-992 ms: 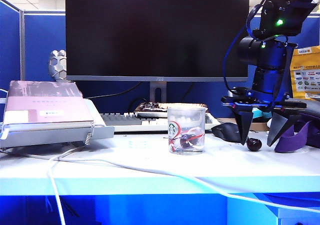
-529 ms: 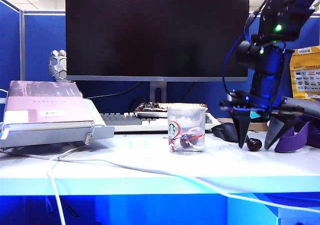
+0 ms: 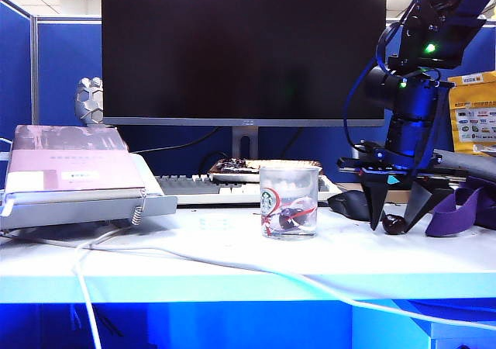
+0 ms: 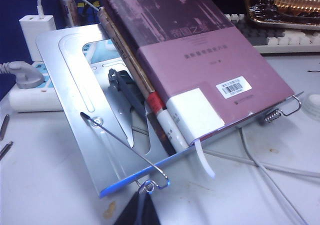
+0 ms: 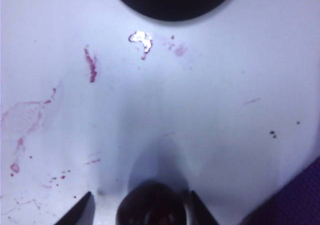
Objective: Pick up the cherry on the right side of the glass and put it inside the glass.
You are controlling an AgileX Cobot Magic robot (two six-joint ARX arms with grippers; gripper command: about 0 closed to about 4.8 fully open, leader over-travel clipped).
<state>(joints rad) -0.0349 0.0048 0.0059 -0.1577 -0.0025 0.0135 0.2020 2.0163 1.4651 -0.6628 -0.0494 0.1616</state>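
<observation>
The cherry (image 3: 394, 224) is a dark glossy ball lying on the white table right of the glass (image 3: 289, 202). The glass is a clear tumbler with a green logo, and a dark round fruit lies in it. My right gripper (image 3: 394, 227) points down over the cherry, one finger on each side. In the right wrist view the cherry (image 5: 150, 205) sits between the fingertips (image 5: 85, 205); one side shows a clear gap, so the right gripper (image 5: 141, 197) is open. My left gripper (image 4: 140, 211) shows only in the left wrist view, its dark tips pressed together near a book stand.
A black mouse (image 3: 350, 204) lies just behind the cherry and a purple strap (image 3: 457, 213) to its right. A keyboard (image 3: 201, 188) and monitor (image 3: 244, 50) stand behind the glass. A book on a metal stand (image 3: 70, 171) fills the left, and a white cable (image 3: 232, 265) crosses the front.
My right gripper has sunk slightly toward the table and its fingers have drawn in closer around the cherry. The cherry and glass have not moved.
</observation>
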